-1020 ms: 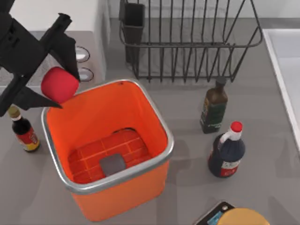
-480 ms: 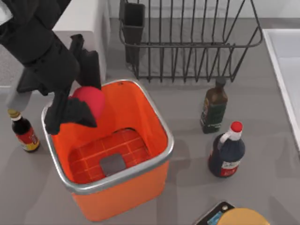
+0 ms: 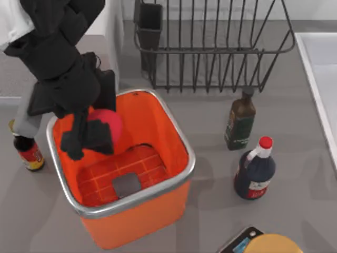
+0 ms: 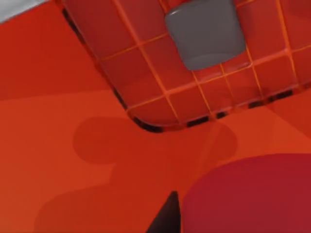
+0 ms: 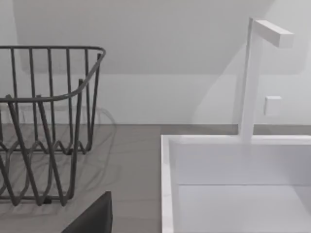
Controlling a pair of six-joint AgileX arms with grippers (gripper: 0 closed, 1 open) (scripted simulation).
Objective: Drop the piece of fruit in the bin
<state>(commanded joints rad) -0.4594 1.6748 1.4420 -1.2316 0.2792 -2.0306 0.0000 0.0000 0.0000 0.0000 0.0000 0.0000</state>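
Note:
The bin [image 3: 137, 221] is a large orange square container with a silver rim, standing left of the table's middle. My left gripper [image 3: 100, 124] hangs over its back left part, shut on the piece of fruit [image 3: 111, 120], a smooth red ball just inside the rim's outline. In the left wrist view the piece of fruit [image 4: 252, 194] sits close under the camera, beside a dark fingertip [image 4: 165, 216]. Below it lie the bin's gridded floor [image 4: 146, 63] and its grey square [image 4: 206, 34]. A dark edge of my right gripper's finger [image 5: 92, 218] shows in the right wrist view, well away from the bin.
A black wire rack [image 3: 210, 47] stands behind the bin. A dark green bottle [image 3: 240, 120] and a red-capped dark bottle [image 3: 255, 171] stand to the bin's right. A small sauce bottle [image 3: 29, 150] is at its left. A white sink [image 3: 321, 68] runs along the right edge.
My left gripper carried the red fruit from outside the bin's back left corner to the right and forward. It now holds the fruit over the bin's opening.

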